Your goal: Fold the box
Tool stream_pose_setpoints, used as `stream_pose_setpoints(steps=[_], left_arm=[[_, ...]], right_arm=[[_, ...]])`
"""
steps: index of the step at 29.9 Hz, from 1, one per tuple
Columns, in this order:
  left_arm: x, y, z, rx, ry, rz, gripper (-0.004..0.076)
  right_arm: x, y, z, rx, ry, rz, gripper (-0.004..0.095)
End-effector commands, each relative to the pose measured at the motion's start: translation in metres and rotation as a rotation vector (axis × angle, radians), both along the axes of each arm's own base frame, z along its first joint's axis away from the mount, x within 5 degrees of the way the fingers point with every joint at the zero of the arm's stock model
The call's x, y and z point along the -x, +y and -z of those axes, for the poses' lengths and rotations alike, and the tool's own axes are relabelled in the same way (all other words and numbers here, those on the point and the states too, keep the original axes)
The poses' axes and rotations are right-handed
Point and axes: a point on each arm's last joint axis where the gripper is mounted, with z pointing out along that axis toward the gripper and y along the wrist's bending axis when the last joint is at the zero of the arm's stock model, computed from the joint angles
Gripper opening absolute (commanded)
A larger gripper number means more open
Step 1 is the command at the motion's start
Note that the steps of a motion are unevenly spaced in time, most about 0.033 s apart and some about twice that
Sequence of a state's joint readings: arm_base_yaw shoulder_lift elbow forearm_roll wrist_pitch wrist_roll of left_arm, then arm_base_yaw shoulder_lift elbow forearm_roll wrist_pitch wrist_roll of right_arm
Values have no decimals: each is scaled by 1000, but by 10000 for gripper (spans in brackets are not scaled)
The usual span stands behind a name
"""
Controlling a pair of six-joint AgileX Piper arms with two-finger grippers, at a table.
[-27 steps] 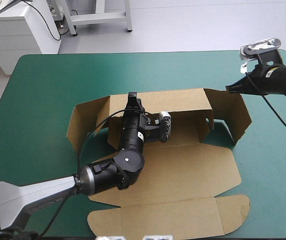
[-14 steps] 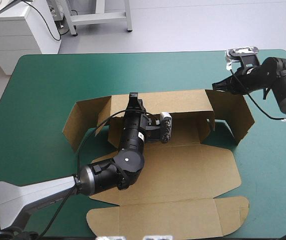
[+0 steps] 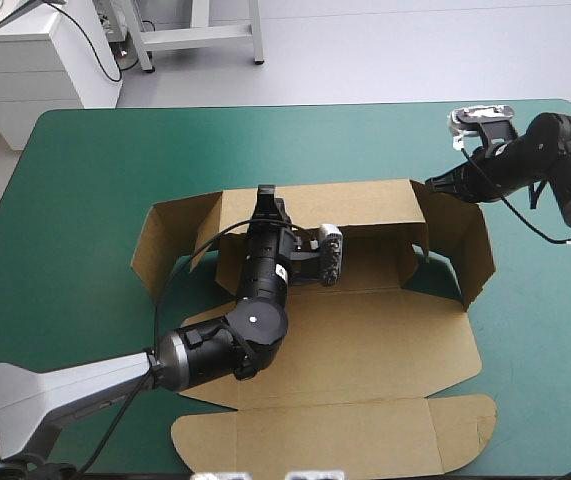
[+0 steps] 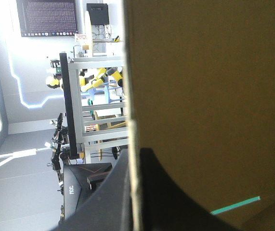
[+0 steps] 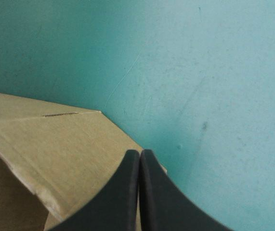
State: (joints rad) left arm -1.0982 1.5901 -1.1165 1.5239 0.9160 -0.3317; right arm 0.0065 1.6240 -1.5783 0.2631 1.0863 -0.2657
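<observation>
Teal-green table (image 3: pixel 85 200): left hand (image 3: pixel 264 197) clamps box (image 3: pixel 365 340) rear wall; right hand (image 3: pixel 435 183) closed, tip at right flap.

Left arm (image 3: pixel 255 310) black with grey lower link (image 3: pixel 65 385); right end effector (image 5: pixel 139 153) black.

You're looking at plain brown board on the box (image 3: pixel 365 340): matt and slightly fibrous, with a paler raw cut edge showing right at your left pincer (image 4: pixel 135 154). Over on the right pincer (image 5: pixel 139 153), the black fingers (image 5: pixel 161 207) look smooth, with a dull sheen. The teal-green cover (image 5: pixel 214 72) is matt and carries fine scratches and small specks.
</observation>
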Motion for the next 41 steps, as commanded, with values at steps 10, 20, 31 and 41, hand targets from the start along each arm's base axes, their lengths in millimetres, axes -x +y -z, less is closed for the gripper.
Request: stream_pose_setpoints(steps=[10, 20, 31, 41], left_arm=[[3, 4, -24, 35, -79, 3, -8], [3, 5, -24, 37, -76, -2, -8], [3, 5, -23, 38, -74, 1, -8], [3, 4, -23, 40, -74, 3, -8]], right_arm=[[49, -36, -6, -302, -84, -24, -21], [64, -26, 33, -398, -68, -61, -21], [96, -18, 21, -388, -84, -88, -19], [116, -16, 39, -365, -195, -47, -19]])
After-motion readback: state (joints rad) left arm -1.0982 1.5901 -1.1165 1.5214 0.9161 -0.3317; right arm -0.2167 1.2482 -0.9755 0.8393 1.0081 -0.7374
